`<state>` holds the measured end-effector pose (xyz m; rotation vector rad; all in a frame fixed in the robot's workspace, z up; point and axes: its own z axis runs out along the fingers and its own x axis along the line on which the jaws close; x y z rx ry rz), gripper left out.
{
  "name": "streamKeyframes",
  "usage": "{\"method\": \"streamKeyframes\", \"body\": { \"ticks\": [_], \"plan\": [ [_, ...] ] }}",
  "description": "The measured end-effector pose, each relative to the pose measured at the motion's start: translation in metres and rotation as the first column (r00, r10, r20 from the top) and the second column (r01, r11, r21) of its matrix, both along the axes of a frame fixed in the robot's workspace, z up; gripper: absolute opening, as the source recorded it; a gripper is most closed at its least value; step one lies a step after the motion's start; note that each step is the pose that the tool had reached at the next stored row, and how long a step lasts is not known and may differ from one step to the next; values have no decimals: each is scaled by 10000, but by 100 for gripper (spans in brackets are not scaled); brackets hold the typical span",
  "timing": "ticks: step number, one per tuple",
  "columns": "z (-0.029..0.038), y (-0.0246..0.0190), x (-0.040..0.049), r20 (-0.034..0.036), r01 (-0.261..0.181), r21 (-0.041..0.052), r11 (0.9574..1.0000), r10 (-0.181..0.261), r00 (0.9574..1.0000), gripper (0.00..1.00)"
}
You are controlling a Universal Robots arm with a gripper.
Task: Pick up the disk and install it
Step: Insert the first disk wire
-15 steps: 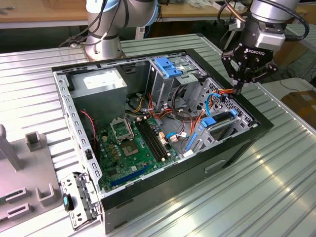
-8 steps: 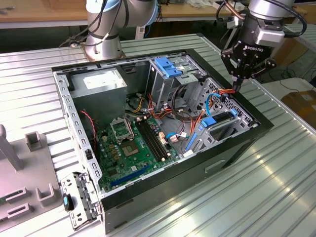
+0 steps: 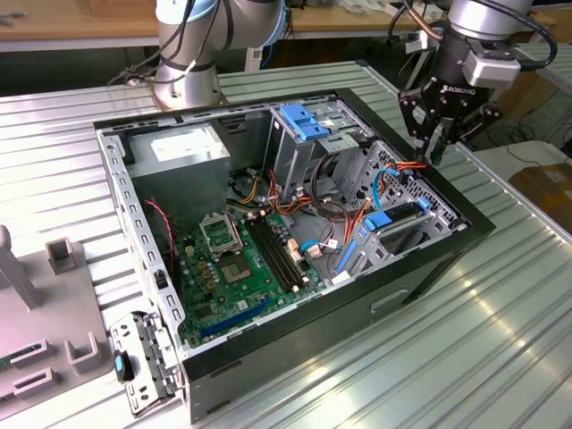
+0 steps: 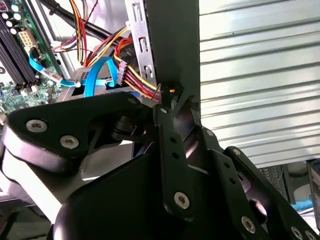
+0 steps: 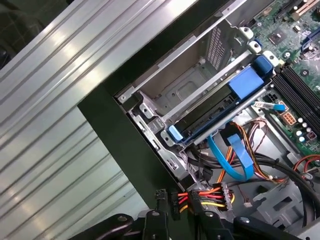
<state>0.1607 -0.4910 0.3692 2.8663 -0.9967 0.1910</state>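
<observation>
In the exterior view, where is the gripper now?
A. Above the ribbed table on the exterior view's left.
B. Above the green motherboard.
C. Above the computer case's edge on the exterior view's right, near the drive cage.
C: the gripper hangs over the rim of the computer case, beside the drive cage.

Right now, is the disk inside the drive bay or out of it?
Inside. In the first wrist view the disk lies within the metal bay.

Ribbed silvery metal tabletop [image 3: 500, 340], pale wooden bench [image 3: 71, 18] beyond it
</observation>
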Motion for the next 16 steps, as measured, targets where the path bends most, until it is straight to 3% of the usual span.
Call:
{"method": "streamKeyframes", "body": {
  "ticks": [6, 9, 11, 16],
  "plan": [
    [-44, 3, 3, 12, -521, -2, 9986, 521, 9986, 30],
    [-69, 3, 2, 24, -644, -3, 9979, 644, 9979, 17],
    [6, 3, 1, 15, -628, -5, 9980, 628, 9980, 17],
    [21, 3, 2, -14, 286, -3, 9996, -286, 9996, 17]
  ]
}}
